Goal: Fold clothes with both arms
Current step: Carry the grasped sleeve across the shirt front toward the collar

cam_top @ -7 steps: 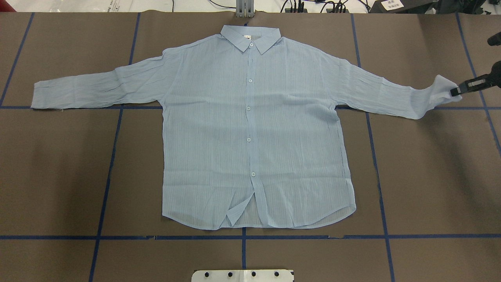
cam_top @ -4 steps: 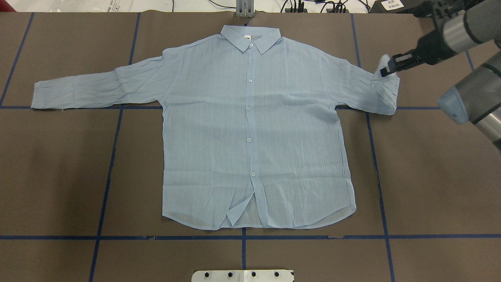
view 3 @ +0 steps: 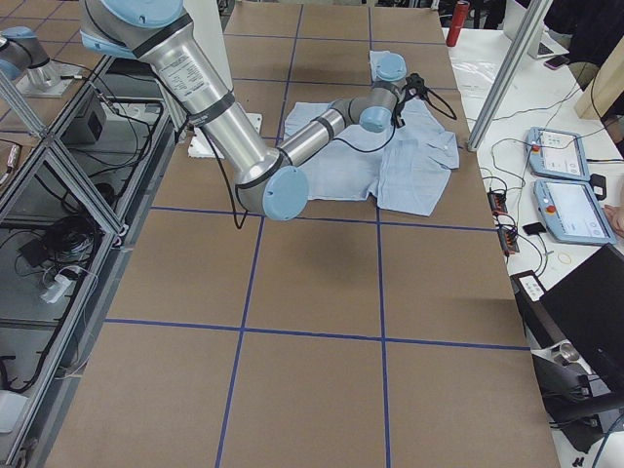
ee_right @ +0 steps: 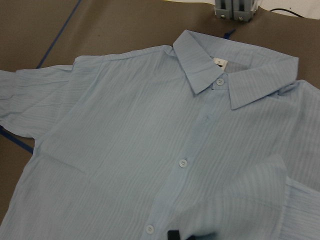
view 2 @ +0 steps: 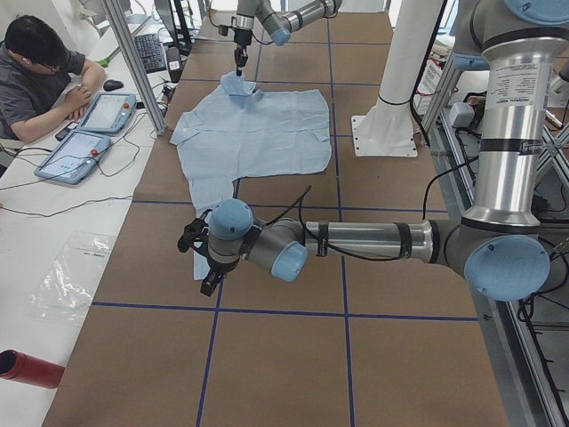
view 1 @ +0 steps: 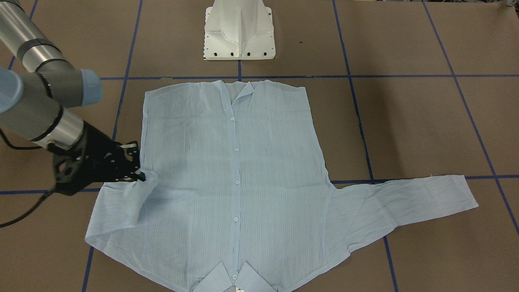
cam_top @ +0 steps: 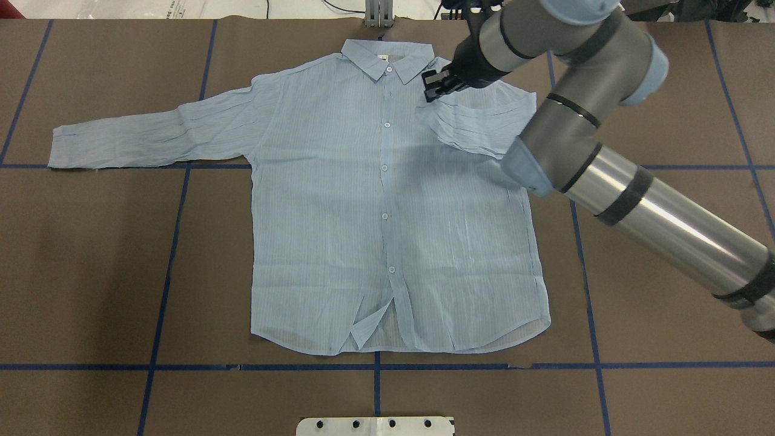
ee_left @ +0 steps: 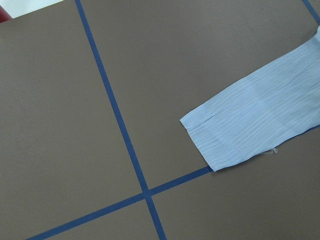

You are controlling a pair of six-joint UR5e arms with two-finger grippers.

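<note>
The light-blue striped shirt (cam_top: pixel 363 212) lies flat and buttoned, collar toward the far edge; it also shows in the front-facing view (view 1: pixel 235 162). My right gripper (cam_top: pixel 433 86) is shut on the right sleeve's cuff and holds it just right of the collar. That sleeve (cam_top: pixel 478 124) is folded inward over the chest. In the front-facing view this gripper (view 1: pixel 138 169) is at the left. The left sleeve (cam_top: pixel 151 136) lies stretched out flat, and its cuff (ee_left: pixel 240 130) shows in the left wrist view. My left gripper (view 2: pixel 203 262) hovers near that cuff; I cannot tell whether it is open.
The white pedestal base (view 1: pixel 239 36) stands at the table's near edge. Blue tape lines cross the brown table cover (cam_top: pixel 91 272). A metal post (cam_top: pixel 378 15) stands at the far edge. An operator (view 2: pixel 36 71) sits with tablets beyond the table.
My right gripper has carried the right sleeve's cuff from the far right leftward, folding the sleeve over the chest near the collar. The left sleeve and body have not moved.
</note>
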